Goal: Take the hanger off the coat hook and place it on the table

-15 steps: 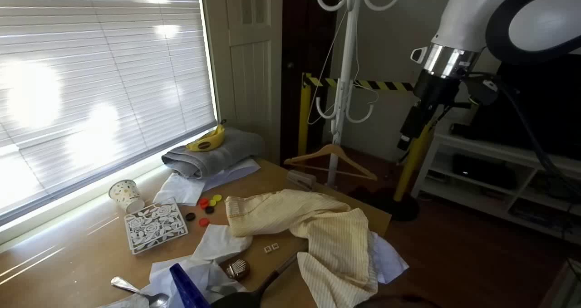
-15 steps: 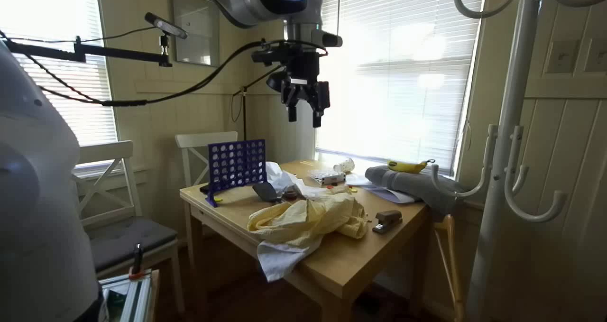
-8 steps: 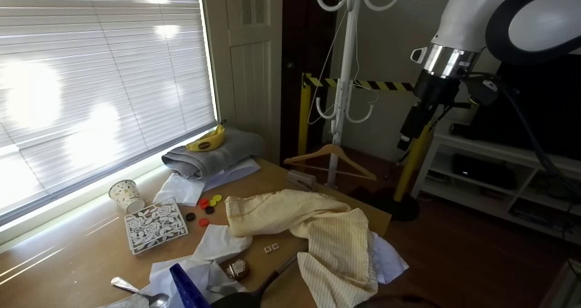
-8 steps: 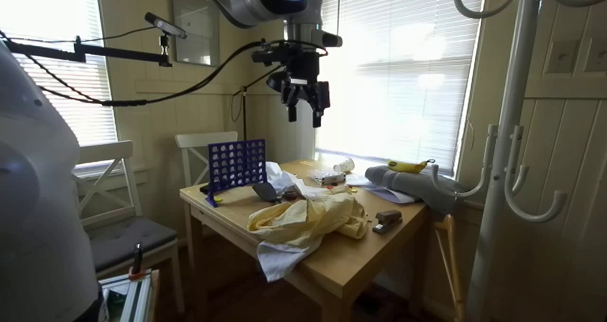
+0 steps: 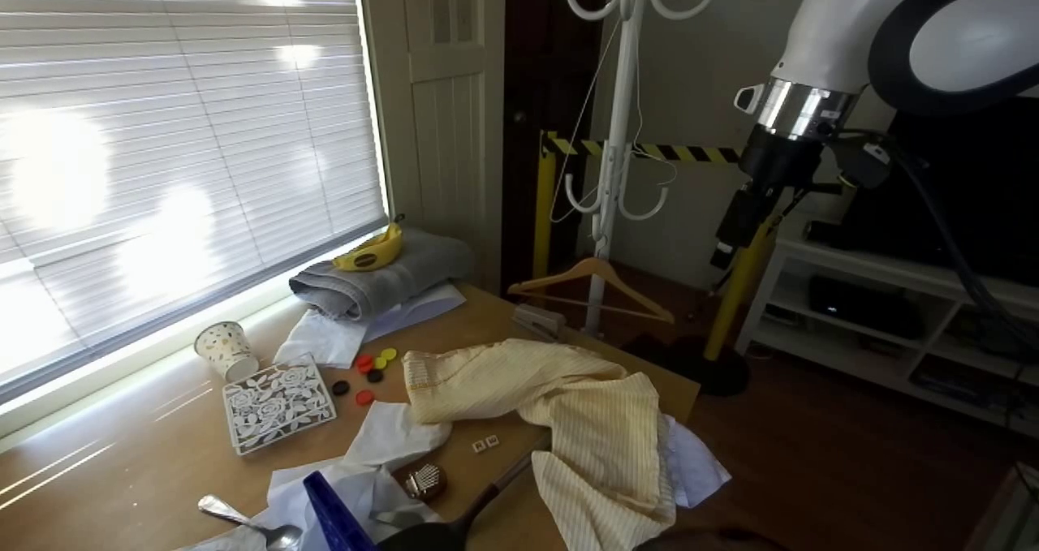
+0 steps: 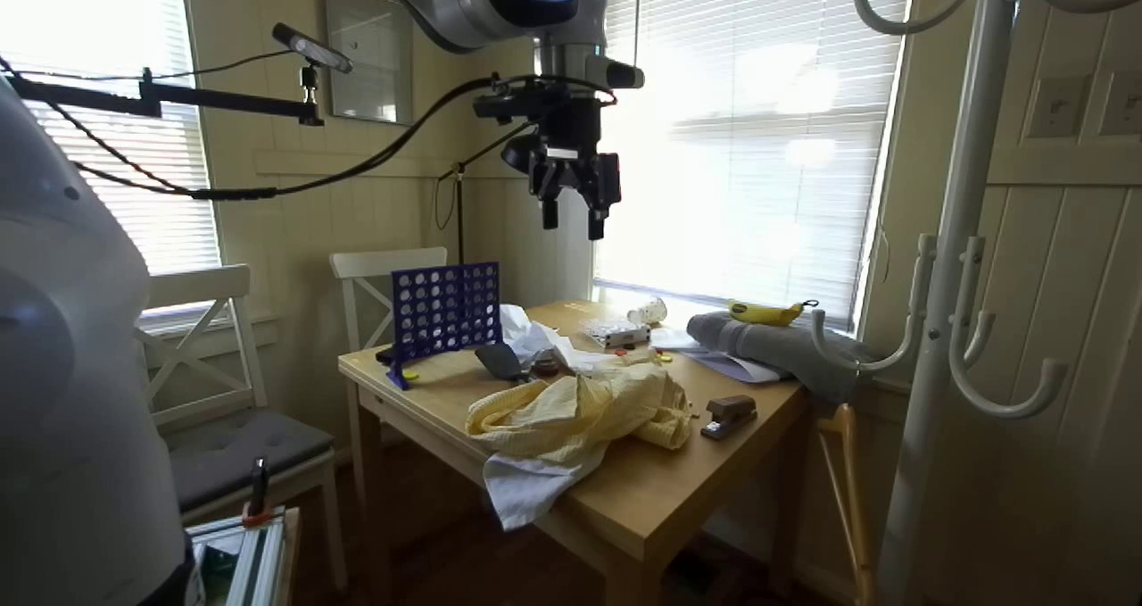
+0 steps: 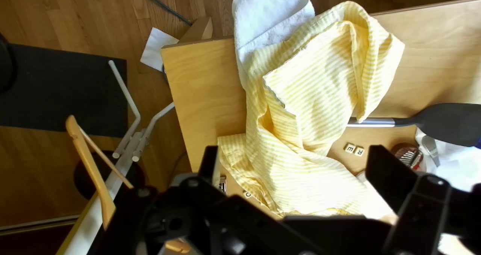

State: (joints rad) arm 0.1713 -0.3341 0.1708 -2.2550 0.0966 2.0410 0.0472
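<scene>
A yellow striped cloth (image 7: 300,142) is sprawling across part of the table (image 6: 669,490), overlying the handle end of a dark spatula (image 7: 456,123). A stapler (image 6: 730,416) is sitting near the table edge on the side of the hanger (image 5: 597,268); a rolled grey towel (image 6: 758,343) is bearing a banana-shaped pouch (image 6: 765,313), and a blue game grid (image 6: 446,311) is standing upright. The hanger is hanging from a lower prong of the coat hook (image 5: 619,113). The gripper (image 6: 573,220) is hovering above the cloth, jaws released and standing well apart. Relative to the earlier frames, the arm (image 5: 836,23) and the hanger are keeping their places. In both exterior views the coat hook's top is being cropped; in the wrist view the gripper is masking part of the hanger.
</scene>
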